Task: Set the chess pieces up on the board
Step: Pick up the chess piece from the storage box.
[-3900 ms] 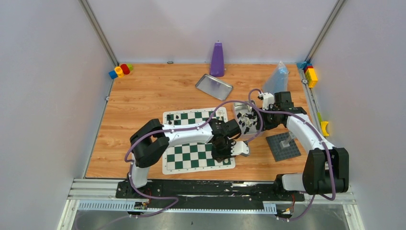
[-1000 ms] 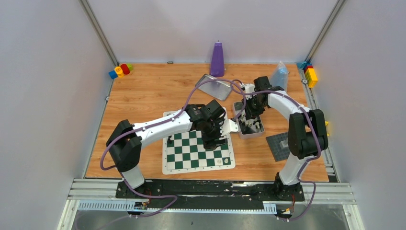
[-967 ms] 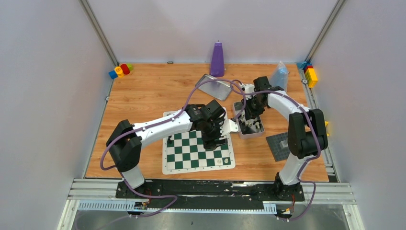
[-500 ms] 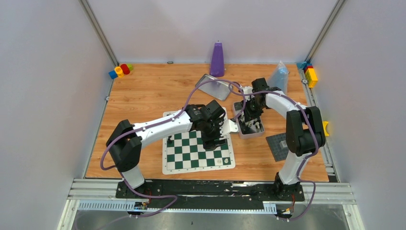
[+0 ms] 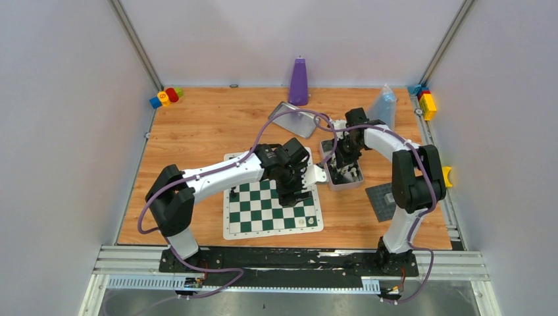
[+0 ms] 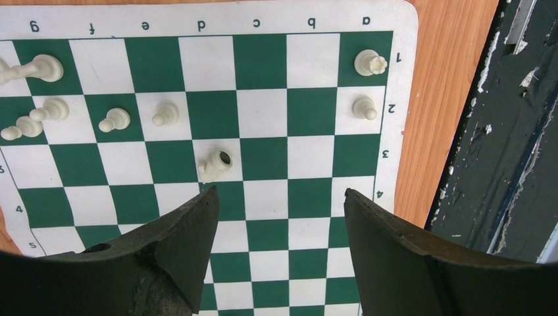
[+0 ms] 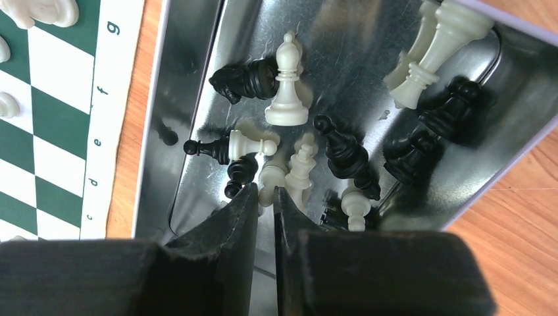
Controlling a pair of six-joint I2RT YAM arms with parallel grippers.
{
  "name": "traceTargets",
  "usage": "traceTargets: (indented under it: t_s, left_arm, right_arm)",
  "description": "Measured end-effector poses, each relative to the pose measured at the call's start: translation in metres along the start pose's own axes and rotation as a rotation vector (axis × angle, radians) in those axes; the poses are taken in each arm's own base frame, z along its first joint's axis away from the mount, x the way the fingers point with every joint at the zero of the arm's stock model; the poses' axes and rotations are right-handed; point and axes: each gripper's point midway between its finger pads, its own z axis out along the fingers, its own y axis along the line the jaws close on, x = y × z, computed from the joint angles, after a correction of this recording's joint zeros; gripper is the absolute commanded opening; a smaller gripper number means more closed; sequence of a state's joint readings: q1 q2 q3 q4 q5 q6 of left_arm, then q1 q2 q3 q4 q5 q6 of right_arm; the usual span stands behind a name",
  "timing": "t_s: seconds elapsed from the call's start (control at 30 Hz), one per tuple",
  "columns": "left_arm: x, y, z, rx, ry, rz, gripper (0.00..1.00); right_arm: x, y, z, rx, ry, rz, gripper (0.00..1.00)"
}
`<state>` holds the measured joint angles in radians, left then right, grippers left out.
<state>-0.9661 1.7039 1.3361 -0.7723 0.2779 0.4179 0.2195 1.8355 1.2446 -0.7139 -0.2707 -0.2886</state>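
The green-and-white board (image 5: 263, 217) lies at the table's front centre. My left gripper (image 6: 279, 197) hovers open over the board (image 6: 263, 197), nothing between its fingers. Several cream-white chess pieces stand along the board's right side, such as a pawn (image 6: 364, 108). One white piece (image 6: 216, 164) lies toppled just ahead of the left finger. My right gripper (image 7: 264, 191) reaches into a metal tin (image 7: 191, 99) holding several black and white pieces. Its jaws are almost together, pinching the end of a cream-white piece (image 7: 271, 176). In the top view the right gripper (image 5: 341, 164) is over the tin (image 5: 337, 186).
A silver tray (image 5: 296, 120) and a purple bottle (image 5: 299, 81) stand at the back. A plastic bag (image 5: 383, 105) is back right. A dark grey baseplate (image 5: 385, 201) lies right of the tin. Coloured blocks sit in the back corners (image 5: 164, 97) (image 5: 426, 102).
Both arms moved toward the back since the oldest frame. Over the last second the right fingers closed among the pieces in the tin. The left arm stayed still.
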Motion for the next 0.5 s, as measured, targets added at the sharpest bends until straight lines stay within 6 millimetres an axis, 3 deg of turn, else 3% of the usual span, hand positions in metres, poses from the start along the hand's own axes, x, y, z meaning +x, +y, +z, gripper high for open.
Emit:
traceTargets:
  t_s: [0.5]
  left_arm:
    - [-0.0034, 0.0035, -0.0099, -0.026, -0.02, 0.003, 0.78]
  right_arm:
    - [-0.0059, 0.0009, -0.0082, 0.001, -0.001, -0.001, 0.0]
